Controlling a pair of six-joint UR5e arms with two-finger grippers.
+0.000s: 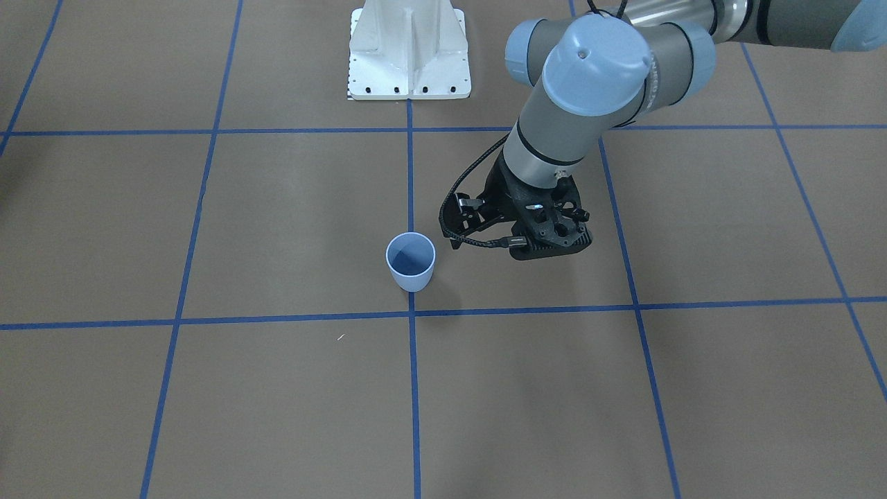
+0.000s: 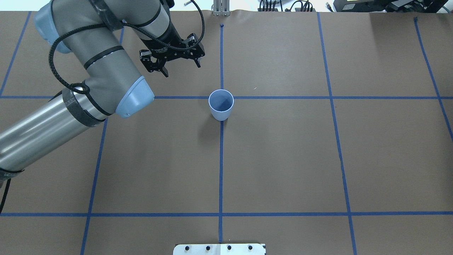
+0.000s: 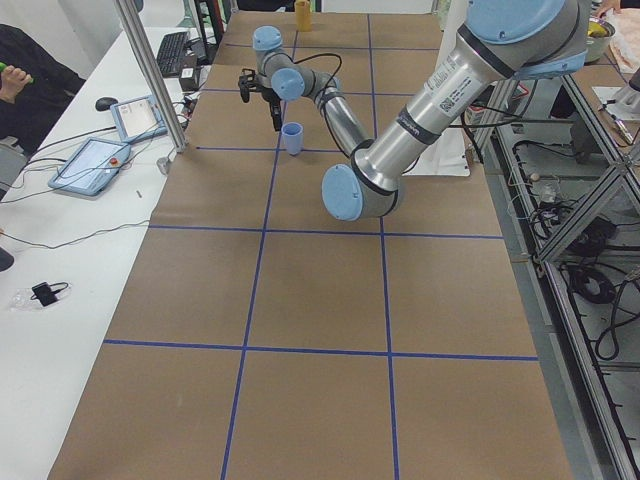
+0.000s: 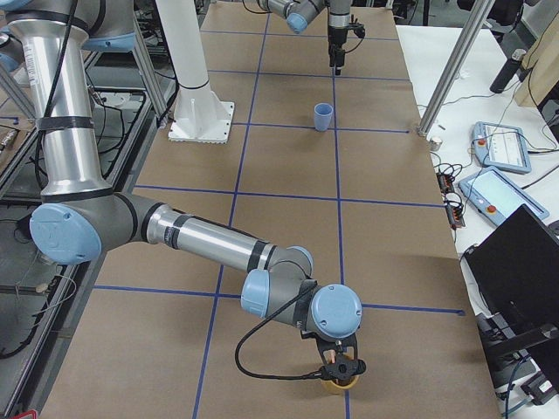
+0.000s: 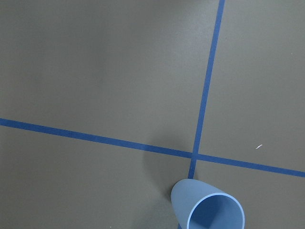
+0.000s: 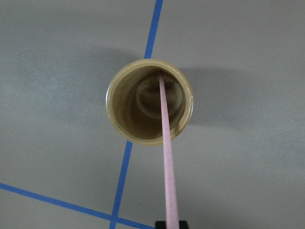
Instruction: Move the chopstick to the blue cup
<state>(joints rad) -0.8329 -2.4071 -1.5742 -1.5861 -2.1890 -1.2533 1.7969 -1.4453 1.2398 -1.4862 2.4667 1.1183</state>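
Right gripper [image 4: 339, 365] grips chopstick [image 6: 166, 143] inside tan cup [image 6: 110, 102]

Left hand [image 2: 181, 68] open, pointing down; right hand [image 4: 340, 373] low, well apart.

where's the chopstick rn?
Right wrist view: the chopstick stands in a tan cup, its top end between the right gripper's fingers. In the exterior right view that is nearest the camera, far from the blue cup.
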